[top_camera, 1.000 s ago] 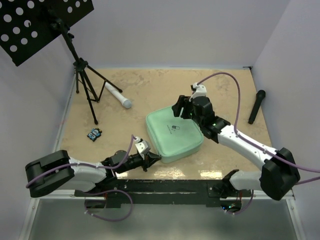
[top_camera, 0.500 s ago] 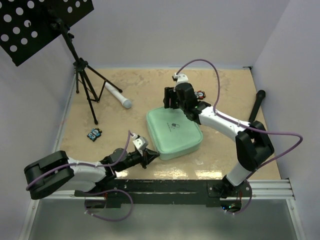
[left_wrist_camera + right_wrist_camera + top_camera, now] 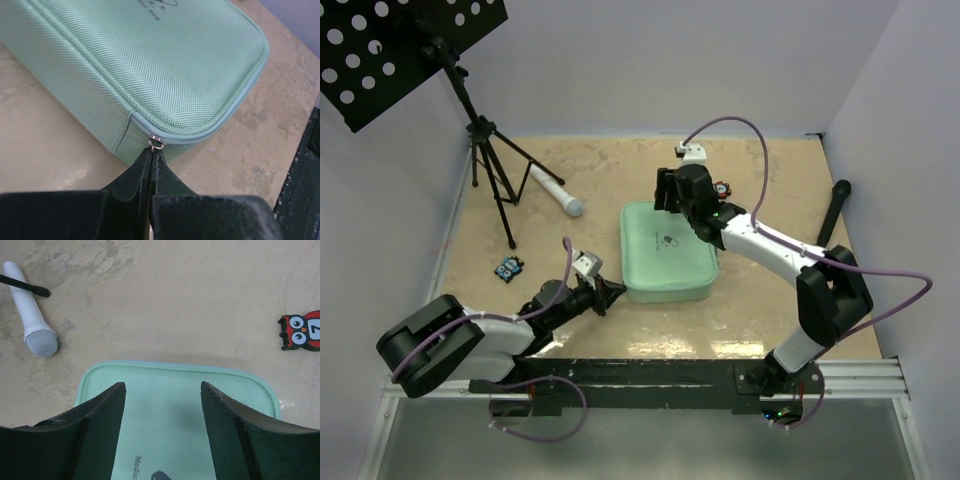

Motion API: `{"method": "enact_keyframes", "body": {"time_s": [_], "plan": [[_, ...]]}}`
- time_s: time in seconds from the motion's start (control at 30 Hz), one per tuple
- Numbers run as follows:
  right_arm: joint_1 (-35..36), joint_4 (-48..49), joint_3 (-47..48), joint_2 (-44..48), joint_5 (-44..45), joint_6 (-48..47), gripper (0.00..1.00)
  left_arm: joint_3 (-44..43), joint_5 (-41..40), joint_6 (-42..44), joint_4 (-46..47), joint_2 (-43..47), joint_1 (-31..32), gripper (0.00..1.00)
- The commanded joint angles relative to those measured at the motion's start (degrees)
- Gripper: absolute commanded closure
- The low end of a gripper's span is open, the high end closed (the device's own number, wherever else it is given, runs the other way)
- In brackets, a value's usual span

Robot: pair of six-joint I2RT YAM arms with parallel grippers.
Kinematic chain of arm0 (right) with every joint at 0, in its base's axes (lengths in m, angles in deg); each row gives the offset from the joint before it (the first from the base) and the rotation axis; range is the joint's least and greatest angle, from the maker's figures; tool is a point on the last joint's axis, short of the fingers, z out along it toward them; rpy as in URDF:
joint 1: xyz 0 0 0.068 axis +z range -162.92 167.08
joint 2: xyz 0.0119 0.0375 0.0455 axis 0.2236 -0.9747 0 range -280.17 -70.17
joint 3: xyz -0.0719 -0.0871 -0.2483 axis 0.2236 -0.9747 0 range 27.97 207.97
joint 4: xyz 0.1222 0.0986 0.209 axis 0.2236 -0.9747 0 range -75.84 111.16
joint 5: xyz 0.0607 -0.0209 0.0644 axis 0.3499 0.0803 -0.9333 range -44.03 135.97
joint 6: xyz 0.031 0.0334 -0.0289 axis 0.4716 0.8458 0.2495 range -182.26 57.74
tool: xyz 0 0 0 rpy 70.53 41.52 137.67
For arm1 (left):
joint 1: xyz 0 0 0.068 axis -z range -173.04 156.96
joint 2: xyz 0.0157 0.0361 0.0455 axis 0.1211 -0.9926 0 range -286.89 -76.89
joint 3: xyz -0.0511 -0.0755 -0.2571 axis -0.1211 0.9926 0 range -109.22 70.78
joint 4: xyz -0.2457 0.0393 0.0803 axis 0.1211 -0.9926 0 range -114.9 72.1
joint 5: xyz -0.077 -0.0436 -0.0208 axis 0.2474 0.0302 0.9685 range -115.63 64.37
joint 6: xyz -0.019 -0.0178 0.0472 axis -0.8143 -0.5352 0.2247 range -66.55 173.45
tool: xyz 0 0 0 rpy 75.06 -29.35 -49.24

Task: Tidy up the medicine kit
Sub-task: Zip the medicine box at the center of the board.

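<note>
The mint-green medicine kit [image 3: 668, 255] lies zipped flat in the middle of the table, its lid logo facing up. My left gripper [image 3: 609, 293] is low at the kit's near-left corner. In the left wrist view, the left gripper [image 3: 154, 151] is shut, its tips pinched on the zipper pull [image 3: 156, 144] at the corner of the kit [image 3: 165, 65]. My right gripper [image 3: 665, 196] hovers over the kit's far edge. The right wrist view shows the right gripper [image 3: 163, 387] open above the lid of the kit [image 3: 175, 440], with nothing between its fingers.
A white-and-grey cylinder [image 3: 558, 190] lies at the back left beside a black tripod stand [image 3: 492, 170]. A black-and-red owl gadget [image 3: 302, 330] sits just beyond the kit. A blue gadget [image 3: 508, 267] lies at the left, and a black microphone [image 3: 834, 212] at the right wall.
The kit has turned and now sits square to the table. My right gripper moved a little farther back at the kit's far edge. My left gripper shifted left and farther in, staying shut.
</note>
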Motion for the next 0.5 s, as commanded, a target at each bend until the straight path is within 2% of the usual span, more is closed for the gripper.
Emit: {"method": "enact_keyframes", "body": {"time_s": [0.0, 0.1, 0.23, 0.37, 0.47], "plan": [[0.0, 3.5, -2.9, 7.3, -0.9, -0.1, 0.34, -3.2, 2.7, 0.1, -1.4, -0.5, -7.1, 1.00], [0.2, 0.7, -3.6, 8.8, -6.0, -1.2, 0.35, -5.2, 3.4, 1.1, -3.9, 0.1, -7.7, 1.00], [1.0, 2.2, -11.3, 15.3, -8.8, -1.6, 0.34, -6.7, 3.0, 2.5, -6.6, 1.6, -8.7, 1.00], [2.3, 2.2, -18.7, 23.3, -6.8, -2.2, 0.29, -10.7, 5.1, 3.6, -10.1, 1.5, -11.1, 1.00], [2.4, 0.1, -21.2, 27.1, -1.2, 1.1, 0.26, -13.2, 7.7, 4.3, -11.0, 0.0, -13.3, 1.00]]}}
